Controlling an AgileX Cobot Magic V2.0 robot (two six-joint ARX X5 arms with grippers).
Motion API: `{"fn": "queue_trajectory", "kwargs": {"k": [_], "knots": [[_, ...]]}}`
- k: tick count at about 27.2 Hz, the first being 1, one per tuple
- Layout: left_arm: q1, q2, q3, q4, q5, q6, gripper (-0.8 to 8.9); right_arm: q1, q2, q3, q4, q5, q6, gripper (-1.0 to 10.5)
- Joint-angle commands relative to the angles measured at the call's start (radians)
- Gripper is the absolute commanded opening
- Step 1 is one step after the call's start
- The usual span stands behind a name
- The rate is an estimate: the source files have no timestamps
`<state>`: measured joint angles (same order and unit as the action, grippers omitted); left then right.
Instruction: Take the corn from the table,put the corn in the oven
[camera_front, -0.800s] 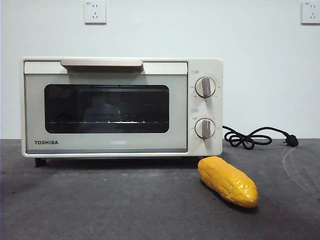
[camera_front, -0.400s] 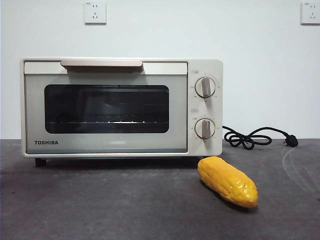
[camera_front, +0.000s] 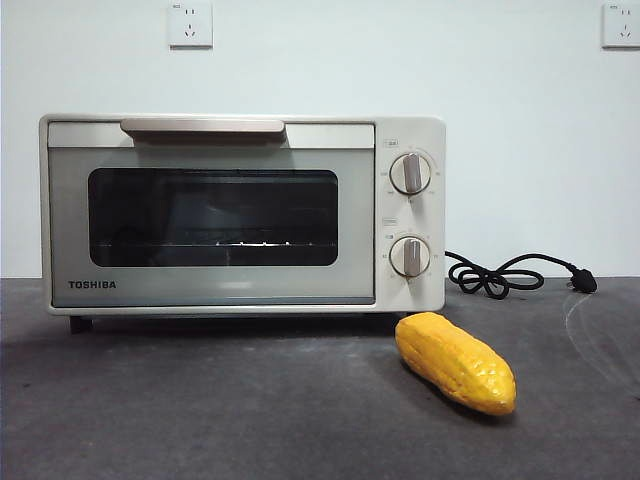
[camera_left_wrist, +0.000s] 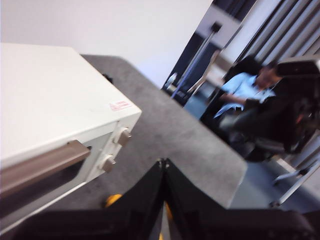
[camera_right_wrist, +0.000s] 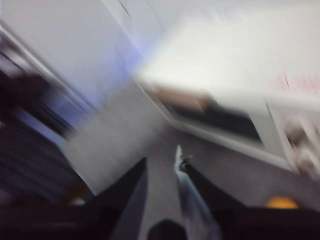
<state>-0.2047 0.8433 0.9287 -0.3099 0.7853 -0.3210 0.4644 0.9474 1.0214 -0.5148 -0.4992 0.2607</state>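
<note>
While the oven (camera_front: 243, 213) stood shut, the corn (camera_front: 455, 362) lay on the table (camera_front: 220, 410) near its right front corner (untouched). Left gripper (camera_left_wrist: 163, 165) jaws were pressed together; right gripper (camera_right_wrist: 161, 165) jaws were spread, both empty.

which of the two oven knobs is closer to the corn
The lower knob: it sits just above the corn, while the upper knob is higher on the oven.

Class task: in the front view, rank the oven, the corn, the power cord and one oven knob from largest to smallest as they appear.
1. oven
2. corn, though it lies nearer the camera, which flatters it
3. power cord, long but thin, so its place against the corn is unsure
4. knob
</note>
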Motion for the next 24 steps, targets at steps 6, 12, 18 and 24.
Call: {"fn": "queue_trajectory", "kwargs": {"k": [6,12,18,24], "knots": [[-0.099,0.068,0.193,-0.245,-0.224,0.221,-0.05,0.203,0.222,0.005,-0.149,0.278,-0.116,1.3],[-0.124,0.068,0.234,-0.304,-0.289,0.248,-0.05,0.262,0.357,0.005,-0.206,0.426,-0.115,2.5],[-0.124,0.071,0.234,-0.328,-0.29,0.248,-0.05,0.263,0.477,0.005,-0.212,0.472,-0.115,4.8],[-0.124,0.071,0.234,-0.333,-0.29,0.248,-0.05,0.262,0.566,0.005,-0.173,0.481,-0.115,5.1]]}}
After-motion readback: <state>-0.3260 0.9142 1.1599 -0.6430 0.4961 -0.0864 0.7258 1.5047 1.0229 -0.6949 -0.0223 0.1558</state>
